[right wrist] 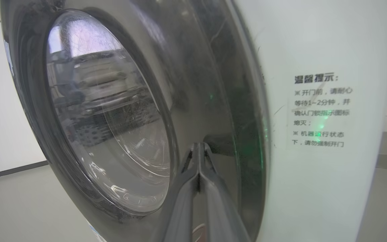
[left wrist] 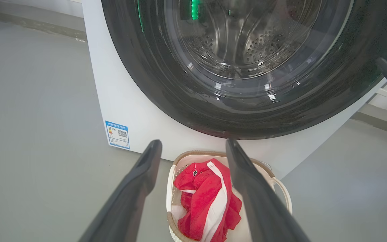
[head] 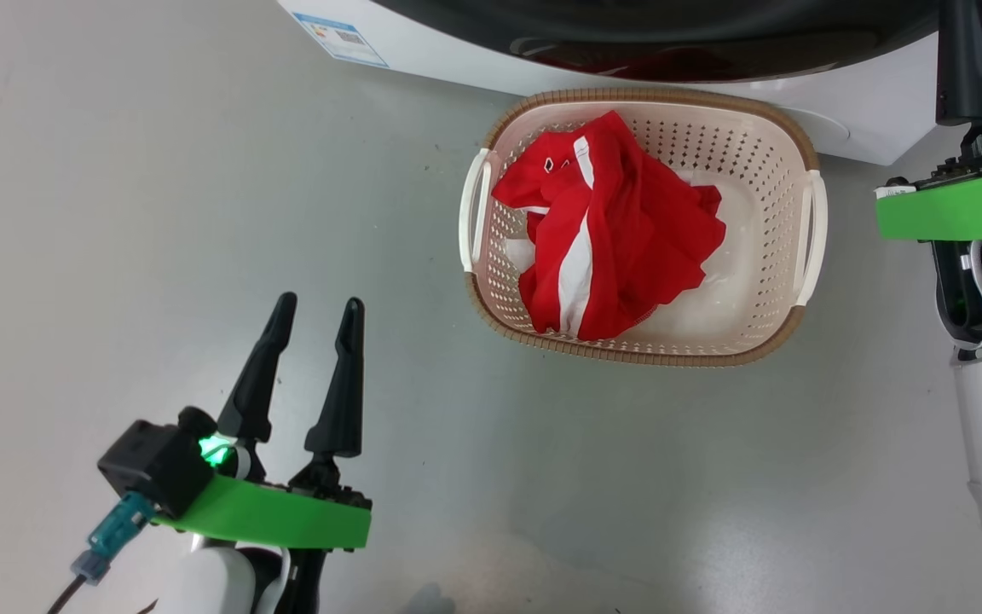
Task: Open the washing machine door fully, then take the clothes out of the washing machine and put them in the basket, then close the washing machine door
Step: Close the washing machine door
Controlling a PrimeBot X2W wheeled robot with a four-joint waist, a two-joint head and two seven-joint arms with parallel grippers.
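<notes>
Head view — crumpled red clothes (head: pixel 619 230), perforated cream basket (head: pixel 747 153), woven-look rim

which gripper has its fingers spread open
The left gripper: its fingers stand apart with nothing between them. The right gripper has its fingers pressed together at the washing machine door.

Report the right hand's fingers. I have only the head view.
Observer: The right hand is shut, its tips at the glossy black rim of the washing machine door.
Operator: Give me the door's state.
Observer: In the left wrist view it looks closed against the front of the washing machine.
Operator: Check inside.
Observer: Through the glass I see the perforated steel wall of the drum.
</notes>
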